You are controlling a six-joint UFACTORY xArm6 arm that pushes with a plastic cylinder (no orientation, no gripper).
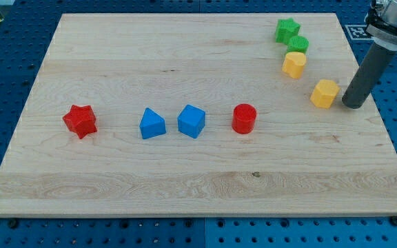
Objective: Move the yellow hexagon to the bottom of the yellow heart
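Red star (80, 120), blue triangle (151, 124), blue cube (191, 120), red cylinder (244, 118), green star (287, 30), perhaps green cylinder (298, 45) (partly hidden)

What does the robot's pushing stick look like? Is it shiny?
It is a plain, straight, round rod, dark grey to black with a dull finish, not shiny. My tip is its flat lower end. At the view's top right the rod goes into a wider, lighter grey metal collar ringed with dark bands. No cables or markings show on the rod.

The yellow hexagon (324, 93) lies flat on the bench, toward the view's bottom and right of the yellow heart (294, 64), near it but clearly apart. Both are plain yellow blocks.
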